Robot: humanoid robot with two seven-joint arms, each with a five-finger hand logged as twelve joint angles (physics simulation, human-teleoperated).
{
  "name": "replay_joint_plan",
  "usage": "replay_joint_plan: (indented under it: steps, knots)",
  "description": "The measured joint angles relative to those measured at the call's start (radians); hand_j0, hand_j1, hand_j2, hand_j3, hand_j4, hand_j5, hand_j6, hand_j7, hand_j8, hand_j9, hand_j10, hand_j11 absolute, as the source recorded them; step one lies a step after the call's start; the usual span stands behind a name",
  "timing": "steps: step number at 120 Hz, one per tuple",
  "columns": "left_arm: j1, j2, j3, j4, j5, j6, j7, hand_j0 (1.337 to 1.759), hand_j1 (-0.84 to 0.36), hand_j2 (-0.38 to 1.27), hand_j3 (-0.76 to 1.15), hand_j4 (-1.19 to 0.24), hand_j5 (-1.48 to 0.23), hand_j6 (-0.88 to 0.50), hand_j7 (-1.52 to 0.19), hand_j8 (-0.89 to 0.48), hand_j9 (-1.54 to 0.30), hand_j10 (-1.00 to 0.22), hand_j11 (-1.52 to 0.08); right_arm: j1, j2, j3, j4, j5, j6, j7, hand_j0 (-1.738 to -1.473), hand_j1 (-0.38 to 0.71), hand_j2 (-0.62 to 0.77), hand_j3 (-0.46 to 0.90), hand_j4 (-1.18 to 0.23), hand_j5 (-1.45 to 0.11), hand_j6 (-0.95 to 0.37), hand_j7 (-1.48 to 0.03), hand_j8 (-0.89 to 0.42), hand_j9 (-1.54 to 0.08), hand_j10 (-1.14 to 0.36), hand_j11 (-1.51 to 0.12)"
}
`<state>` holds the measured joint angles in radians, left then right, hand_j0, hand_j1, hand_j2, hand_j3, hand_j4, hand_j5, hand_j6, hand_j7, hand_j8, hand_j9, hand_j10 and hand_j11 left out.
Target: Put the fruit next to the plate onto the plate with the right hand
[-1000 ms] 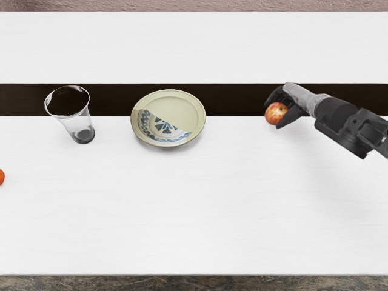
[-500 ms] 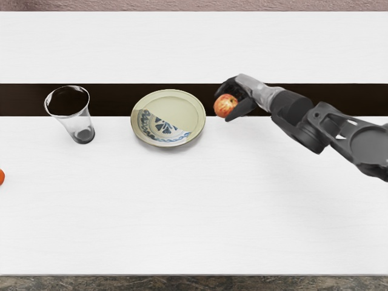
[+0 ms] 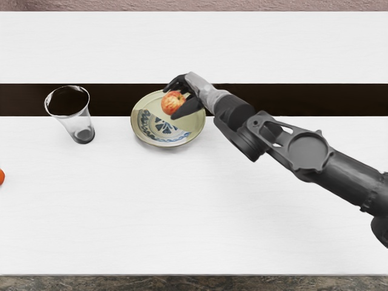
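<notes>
Here, the right hand (image 3: pixel 189 91) is seen with its fingers curled around a red-and-yellow apple (image 3: pixel 173 102), which is gripped firmly. The apple is held over the far part of the plate (image 3: pixel 193 123); whether it already touches the plate cannot be told. The dark arm (image 3: pixel 303 151) is stretched in from the right edge, slanting across the bench (image 3: pixel 182 212). The plate is pale green with a blue pattern showing in its near left part, and it lies at the far edge of the white bench, partly over a dark band (image 3: pixel 339 100) that runs across the whole width. Beyond that band another white surface (image 3: pixel 194 48) is seen. Well to the left of the plate, a clear glass (image 3: pixel 70 114) is stood upright, the dark band showing through it. At the left edge, a small orange fruit (image 3: pixel 1 177) is cut off by the frame.
</notes>
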<state>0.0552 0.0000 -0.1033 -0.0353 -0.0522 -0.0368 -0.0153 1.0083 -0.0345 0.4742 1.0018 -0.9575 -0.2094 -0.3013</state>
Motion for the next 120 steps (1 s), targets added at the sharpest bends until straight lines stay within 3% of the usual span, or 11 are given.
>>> replay_joint_plan:
  steps: [18,53,74,96,108,120]
  knots:
    - [0.0,0.0,0.0,0.0,0.0,0.0,0.0,1.658,0.33,0.0,0.0,-0.01,-0.02,-0.01,-0.02,-0.01,-0.02,-0.01,-0.02,0.006,0.026,-0.018,-0.049,-0.005,-0.024,0.0,-1.656,0.25,0.18,0.0,-0.59,-0.8,-0.47,-0.78,-0.43,-0.78,-0.6,-0.78]
    - [0.0,0.0,0.0,0.0,0.0,0.0,0.0,1.658,0.33,0.0,0.0,-0.01,-0.02,-0.01,-0.02,-0.01,-0.02,-0.01,-0.02,-0.007,0.034,-0.073,-0.062,-0.004,-0.032,0.0,-1.656,0.22,0.14,0.0,-0.56,-0.74,-0.48,-0.73,-0.45,-0.73,-0.57,-0.73]
    - [0.0,0.0,0.0,0.0,0.0,0.0,0.0,1.658,0.33,0.0,0.0,-0.01,-0.02,-0.01,-0.02,-0.01,-0.02,-0.01,-0.02,-0.006,0.034,-0.078,-0.049,-0.003,-0.074,-0.002,-1.657,0.0,0.04,0.0,-0.33,-0.43,-0.29,-0.43,-0.28,-0.43,-0.33,-0.43]
    - [0.0,0.0,0.0,0.0,0.0,0.0,0.0,1.658,0.33,0.0,0.0,-0.01,-0.02,-0.01,-0.02,-0.01,-0.02,-0.01,-0.02,0.031,-0.004,-0.039,0.08,-0.001,-0.076,-0.081,-1.658,-0.19,0.01,0.0,-0.15,-0.19,-0.14,-0.19,-0.13,-0.19,-0.15,-0.19]
    - [0.0,0.0,0.0,0.0,0.0,0.0,0.0,1.658,0.33,0.0,0.0,-0.01,-0.02,-0.01,-0.02,-0.01,-0.02,-0.01,-0.02,0.035,-0.054,0.06,0.13,0.011,0.087,-0.094,-1.658,-0.25,0.01,0.0,-0.09,-0.12,-0.08,-0.12,-0.08,-0.12,-0.09,-0.12]
    - [0.0,0.0,0.0,-0.003,0.0,-0.001,0.0,1.658,0.33,0.0,0.0,-0.01,-0.02,-0.01,-0.02,-0.01,-0.02,-0.01,-0.02,0.034,-0.183,0.155,0.149,0.093,0.333,-0.098,-1.658,-0.29,0.01,0.0,-0.06,-0.07,-0.05,-0.07,-0.05,-0.07,-0.06,-0.07]
